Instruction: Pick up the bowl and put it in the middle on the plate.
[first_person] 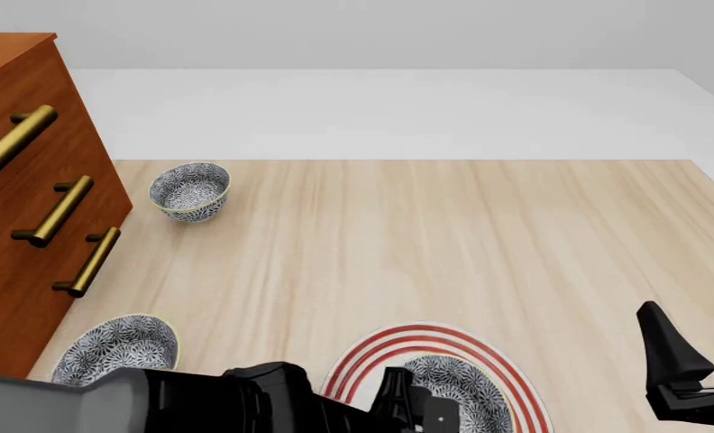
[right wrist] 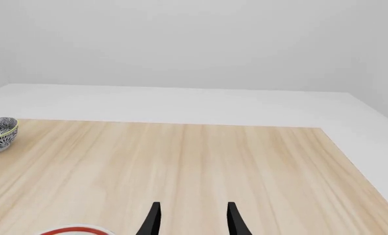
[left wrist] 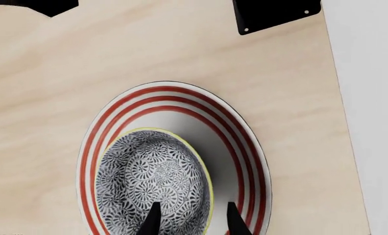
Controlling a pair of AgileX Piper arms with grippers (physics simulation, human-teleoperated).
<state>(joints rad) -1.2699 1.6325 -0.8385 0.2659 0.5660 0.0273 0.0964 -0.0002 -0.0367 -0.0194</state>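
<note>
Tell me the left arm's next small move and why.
Probably lift the left gripper straight up and away. The bowl already sits on the plate, though toward one side in the left wrist view, and the fingers look spread over its rim rather than clamped on it.

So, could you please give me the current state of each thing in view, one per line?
bowl: upright on the plate, off-centre.
plate: flat on the table.
left hand: open, fingers straddling the bowl's rim.
right hand: open, empty, above bare table.
far bowl: upright, beside the drawers.
near-left bowl: upright.
drawers: shut.
</note>
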